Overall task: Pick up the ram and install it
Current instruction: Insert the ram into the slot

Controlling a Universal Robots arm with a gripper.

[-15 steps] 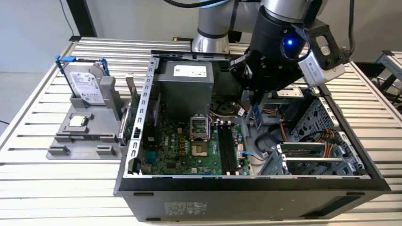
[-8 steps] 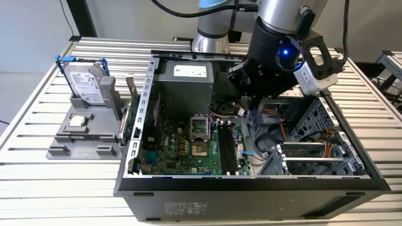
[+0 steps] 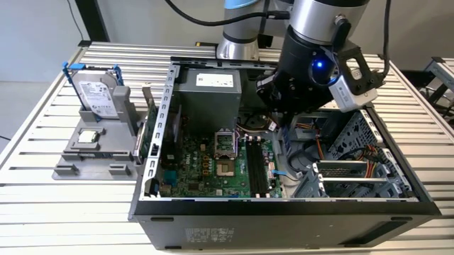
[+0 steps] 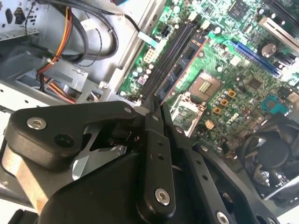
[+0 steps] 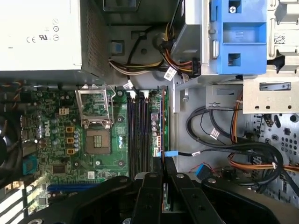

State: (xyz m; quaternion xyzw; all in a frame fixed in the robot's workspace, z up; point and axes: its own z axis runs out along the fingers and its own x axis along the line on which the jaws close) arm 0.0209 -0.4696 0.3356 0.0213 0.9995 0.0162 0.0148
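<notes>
My gripper hangs inside the open computer case, over the far end of the motherboard. It is shut on the ram, a thin dark stick seen almost edge-on. The ram runs out from between the black fingers, parallel to the black memory slots and just beside them. I cannot tell whether its lower edge touches a slot. In the second wrist view the gripper pinches the stick's near end, alongside the slots. The slots lie in front of the gripper in the exterior view.
A silver hard drive with blue rails and a small CPU chip rest on a grey fixture on the exterior view's left. The case also holds a power supply, the open CPU socket, a fan, loose cables and a drive cage.
</notes>
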